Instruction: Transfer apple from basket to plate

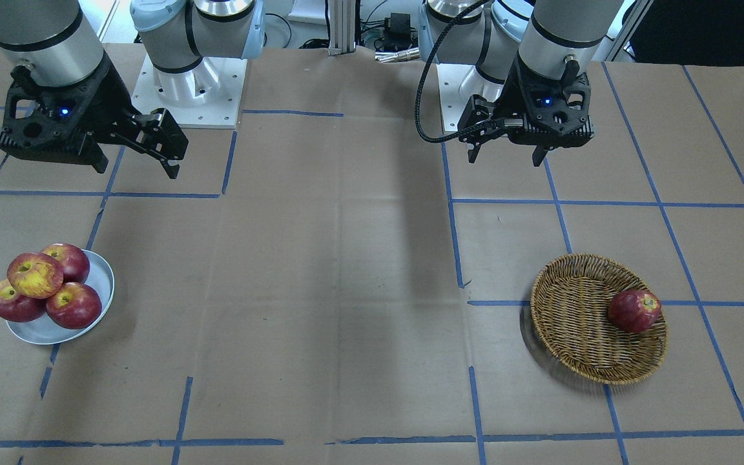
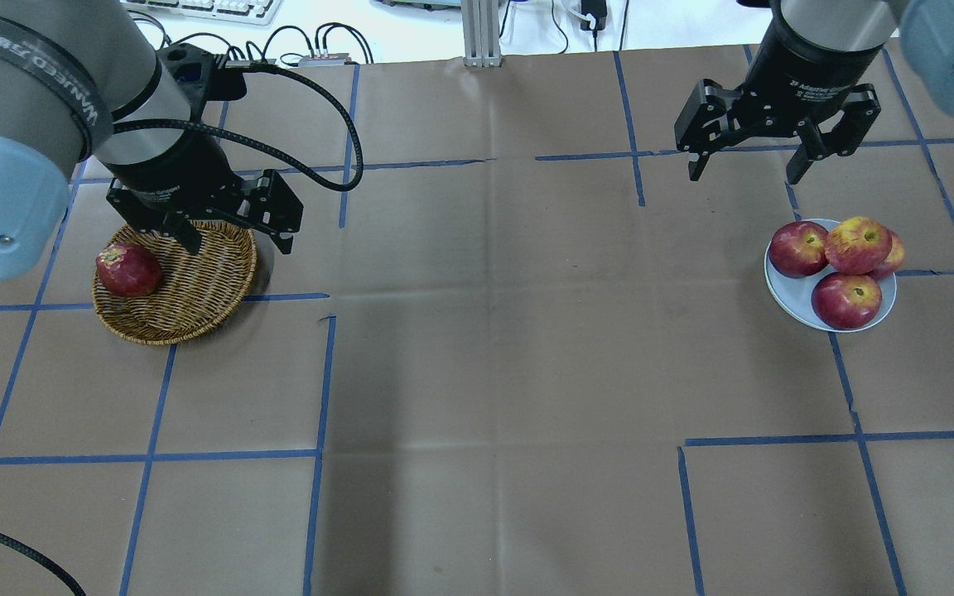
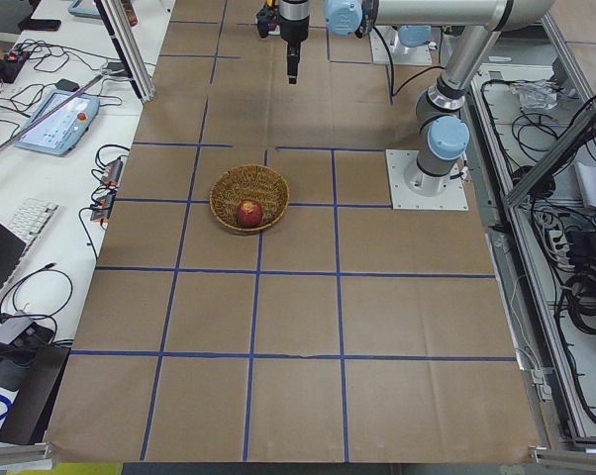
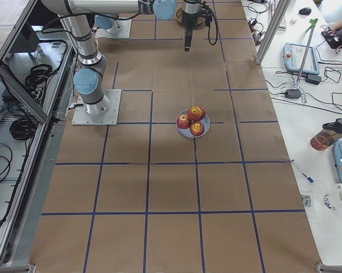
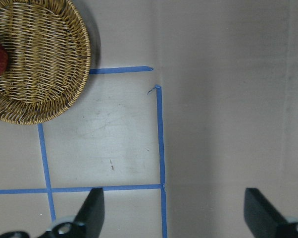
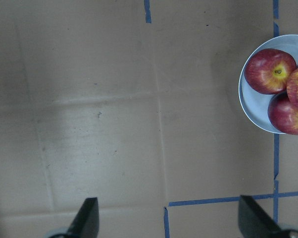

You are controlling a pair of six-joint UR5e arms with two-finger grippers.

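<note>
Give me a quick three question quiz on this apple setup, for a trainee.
1. True or false: the basket is empty.
2. The streaked apple lies: A) in the basket B) on the table C) on the plate.
3. Fill in: the left gripper and right gripper are both ____.
Key: 1 false, a dark apple lies in it. 2 C. 3 open.

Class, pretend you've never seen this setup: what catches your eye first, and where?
The plate on the robot's right is heaped with four apples, the streaked apple on top. On its left, the basket holds one dark red apple. The left gripper and right gripper hang above the table, jaws open, empty.
</note>
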